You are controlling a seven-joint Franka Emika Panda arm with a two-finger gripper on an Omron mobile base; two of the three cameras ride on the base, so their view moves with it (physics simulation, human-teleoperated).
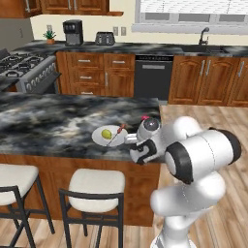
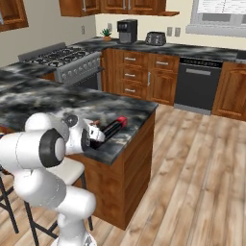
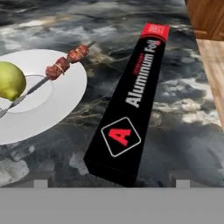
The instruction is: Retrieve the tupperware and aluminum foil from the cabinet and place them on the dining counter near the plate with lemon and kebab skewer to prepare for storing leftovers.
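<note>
- From the left base view, my own wrist covers nearly all of the aluminum foil (image 3: pixel 131 105); a red tip shows.
- In my hand view, the plate (image 3: pixel 65 94) and the lemon (image 3: pixel 9 81) run off the left edge.
- My gripper (image 3: pixel 109 183) shows as a wide grey band with two fingertips above it.

On the dining counter (image 3: pixel 183 109) there is one plate (image 3: pixel 65 94), one lemon (image 3: pixel 9 81), one kebab skewer (image 3: pixel 61 65) and one aluminum foil (image 3: pixel 131 100) box. Two stools (image 1: pixel 94 186) stand at its front edge. The far counter carries one coffee machine (image 1: pixel 73 32), one toaster (image 1: pixel 104 38) and one small plant (image 1: pixel 49 36).
</note>
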